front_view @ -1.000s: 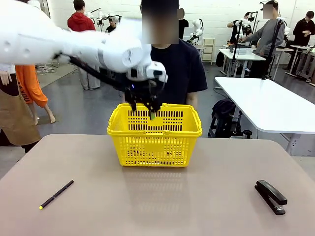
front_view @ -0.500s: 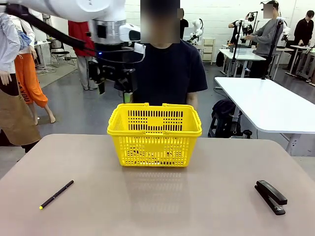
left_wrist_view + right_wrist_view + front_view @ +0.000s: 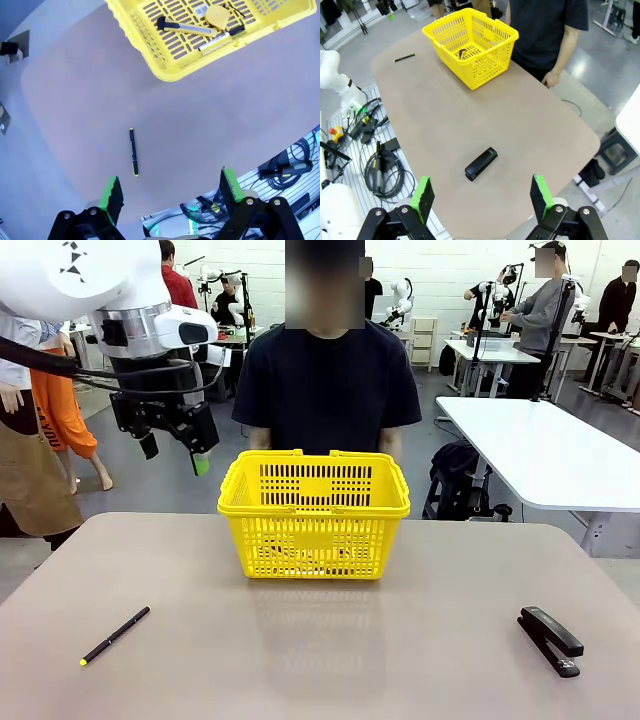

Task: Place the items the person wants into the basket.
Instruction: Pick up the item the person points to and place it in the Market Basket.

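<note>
Beige surface [image 3: 320, 640] in an open lab, white tables behind. Left hand [image 3: 172, 445] hangs in the air up and to the left of the basket [image 3: 314, 512], fingers spread wide, nothing held. From its wrist camera, the basket lies well ahead of the hand [image 3: 167, 192]; inside lie the utility knife [image 3: 186, 28], the tape measure [image 3: 218, 15] and the marker [image 3: 221, 38], close together on the basket floor. The thin black pen [image 3: 133, 151] lies on the bare surface between hand and basket. Right hand [image 3: 482, 197] also released and empty, high above the near edge; the black stapler [image 3: 480, 163] lies just ahead of it, the basket farther off. The person [image 3: 330, 380] in navy stands right behind the basket.
</note>
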You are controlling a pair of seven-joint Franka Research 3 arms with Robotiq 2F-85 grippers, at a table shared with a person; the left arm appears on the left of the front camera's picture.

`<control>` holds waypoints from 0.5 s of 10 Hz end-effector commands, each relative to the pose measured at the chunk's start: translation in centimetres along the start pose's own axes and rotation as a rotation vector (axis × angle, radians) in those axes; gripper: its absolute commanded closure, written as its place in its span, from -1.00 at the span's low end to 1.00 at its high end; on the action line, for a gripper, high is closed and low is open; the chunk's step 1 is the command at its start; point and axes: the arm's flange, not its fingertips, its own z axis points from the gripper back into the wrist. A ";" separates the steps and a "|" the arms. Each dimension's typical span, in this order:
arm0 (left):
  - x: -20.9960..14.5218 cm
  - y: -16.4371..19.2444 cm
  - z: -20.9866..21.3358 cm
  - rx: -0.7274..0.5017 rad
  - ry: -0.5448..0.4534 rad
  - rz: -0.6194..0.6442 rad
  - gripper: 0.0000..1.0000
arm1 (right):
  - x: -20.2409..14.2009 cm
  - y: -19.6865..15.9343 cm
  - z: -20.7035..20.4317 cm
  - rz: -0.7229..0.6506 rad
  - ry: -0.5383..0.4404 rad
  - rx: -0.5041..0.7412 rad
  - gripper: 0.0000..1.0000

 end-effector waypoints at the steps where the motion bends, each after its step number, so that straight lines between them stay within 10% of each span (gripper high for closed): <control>1: 1.4 -0.4 -0.9 -0.024 0.020 -0.046 -1.00 | 0.0 0.0 0.1 0.008 -0.012 0.005 -1.00; 5: 0.0 0.0 0.0 0.000 0.000 0.000 -1.00 | 0.0 0.0 0.1 0.008 -0.012 0.005 -1.00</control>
